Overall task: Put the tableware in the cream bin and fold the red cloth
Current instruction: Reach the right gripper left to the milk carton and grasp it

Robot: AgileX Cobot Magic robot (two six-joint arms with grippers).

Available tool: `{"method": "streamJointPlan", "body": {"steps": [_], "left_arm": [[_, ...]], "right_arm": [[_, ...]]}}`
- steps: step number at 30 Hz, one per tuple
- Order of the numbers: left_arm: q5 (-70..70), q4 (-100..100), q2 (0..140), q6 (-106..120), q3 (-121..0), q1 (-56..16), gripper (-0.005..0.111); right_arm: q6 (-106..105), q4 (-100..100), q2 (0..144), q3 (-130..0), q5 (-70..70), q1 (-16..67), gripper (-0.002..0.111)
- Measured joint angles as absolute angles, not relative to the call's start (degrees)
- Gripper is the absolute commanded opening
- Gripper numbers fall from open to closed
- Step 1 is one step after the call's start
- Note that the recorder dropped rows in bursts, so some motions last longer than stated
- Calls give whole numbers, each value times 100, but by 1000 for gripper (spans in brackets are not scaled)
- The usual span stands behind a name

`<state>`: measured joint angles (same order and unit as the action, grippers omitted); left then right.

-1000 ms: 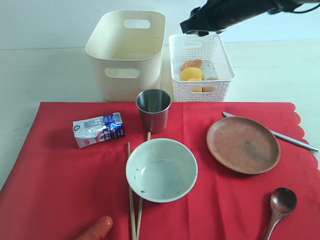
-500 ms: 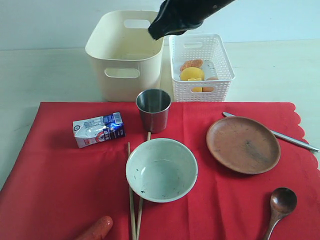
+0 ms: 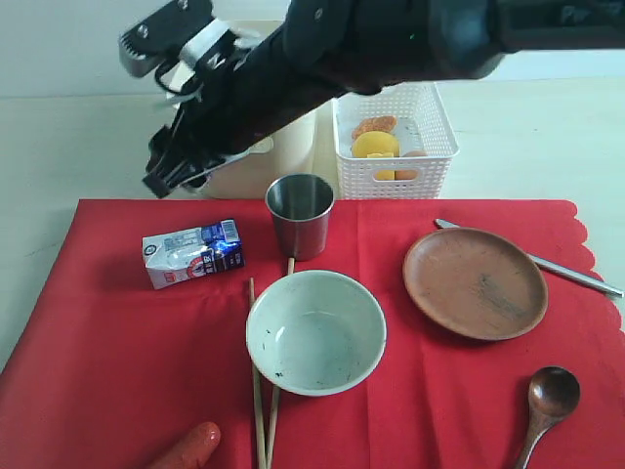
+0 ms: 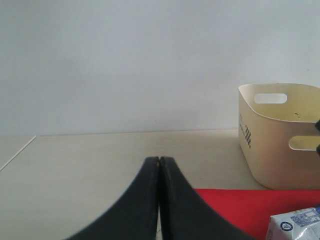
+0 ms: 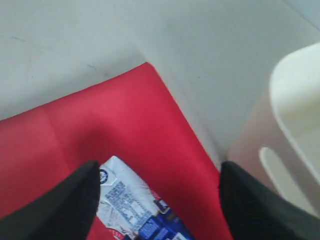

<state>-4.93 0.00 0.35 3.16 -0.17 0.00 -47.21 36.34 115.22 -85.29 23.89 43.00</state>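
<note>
Reaching across from the far right, the right arm carries the right tool (image 3: 161, 181) over the far left part of the cloth (image 3: 117, 342), just in front of the bin (image 3: 244, 176), which the arm largely hides. The right wrist view shows this tool (image 5: 157, 175) released, its fingers spread wide and empty, with the carton (image 5: 132, 207) lying on the cloth below them. The left tool (image 4: 159, 161) is clenched, fingers pressed together on nothing, high over the bare desk (image 4: 100, 160) near the cloth's edge, with the bin (image 4: 272, 145) well beyond.

All the tableware sits on the cloth, outside the bin: the cup (image 3: 299, 215) upright behind the bowl (image 3: 315, 332); the chopsticks (image 3: 257, 391) along the bowl's left side, partly under it; the plate (image 3: 476, 282) to the right, with the knife (image 3: 571, 274) running out from behind it; the spoon (image 3: 549, 396) at the near right. The cloth lies spread flat. A basket (image 3: 395, 181) holding a lemon (image 3: 376, 145) stands right of the bin; a sausage (image 3: 190, 449) rests at the near edge.
</note>
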Motion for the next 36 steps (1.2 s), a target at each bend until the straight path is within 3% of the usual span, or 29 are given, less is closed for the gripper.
{"method": "streamJointPlan", "body": {"steps": [3, 13, 25, 27, 36], "left_arm": [[-493, 0, 35, 316, -17, 0, 3], [-493, 0, 35, 316, -17, 0, 3], [-493, 0, 35, 316, -17, 0, 3], [-493, 0, 35, 316, -17, 0, 3], [-493, 0, 35, 316, -17, 0, 3]], "right_arm": [[-4713, 3428, 11748, -8584, 2435, 4443, 88], [-4709, 2075, 12728, -10047, 4274, 4459, 88], [-4898, 1302, 13682, -10615, 4041, 4734, 85], [-4908, 1241, 13760, -10616, 4021, 4734, 77], [-4942, 1222, 13816, -10655, 3946, 4746, 17]]}}
